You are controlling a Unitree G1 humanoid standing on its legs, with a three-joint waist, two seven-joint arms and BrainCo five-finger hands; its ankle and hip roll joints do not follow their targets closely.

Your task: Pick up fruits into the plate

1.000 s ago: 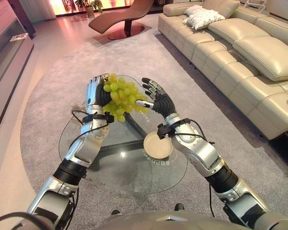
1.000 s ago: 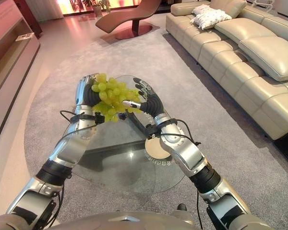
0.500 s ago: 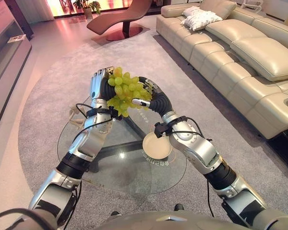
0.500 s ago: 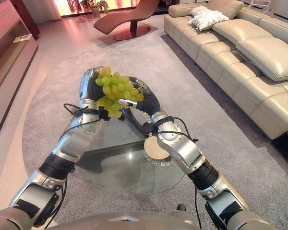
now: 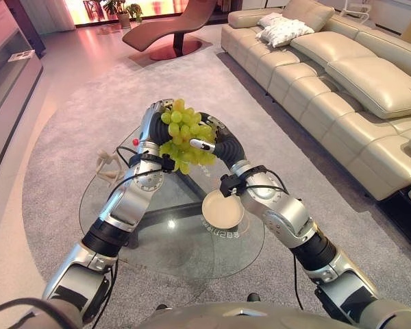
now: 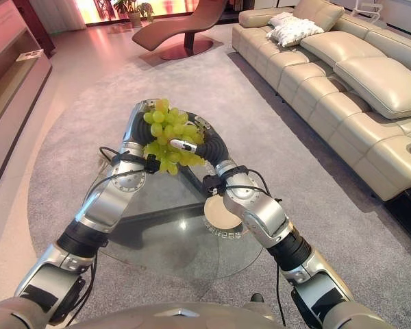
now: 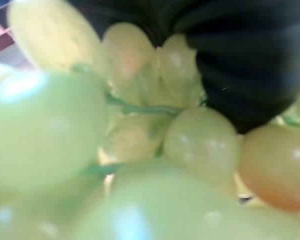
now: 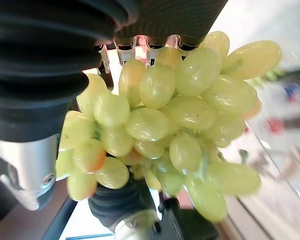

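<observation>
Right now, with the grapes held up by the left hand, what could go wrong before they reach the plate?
The grapes are held by the left robot hand, with the right robot hand open beside them, above the glass table. Loose grapes could drop off and roll. The plate sits nearer, partly under the right forearm, so lowering could knock it.

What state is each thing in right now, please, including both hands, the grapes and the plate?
Grape bunch: lifted off the table, held by the left hand.
Left hand: against the bunch's left side, fingers hidden behind the grapes.
Right hand: fingers open at the bunch's right side.
Plate: empty, flat on the glass table, partly under the right forearm.
</observation>
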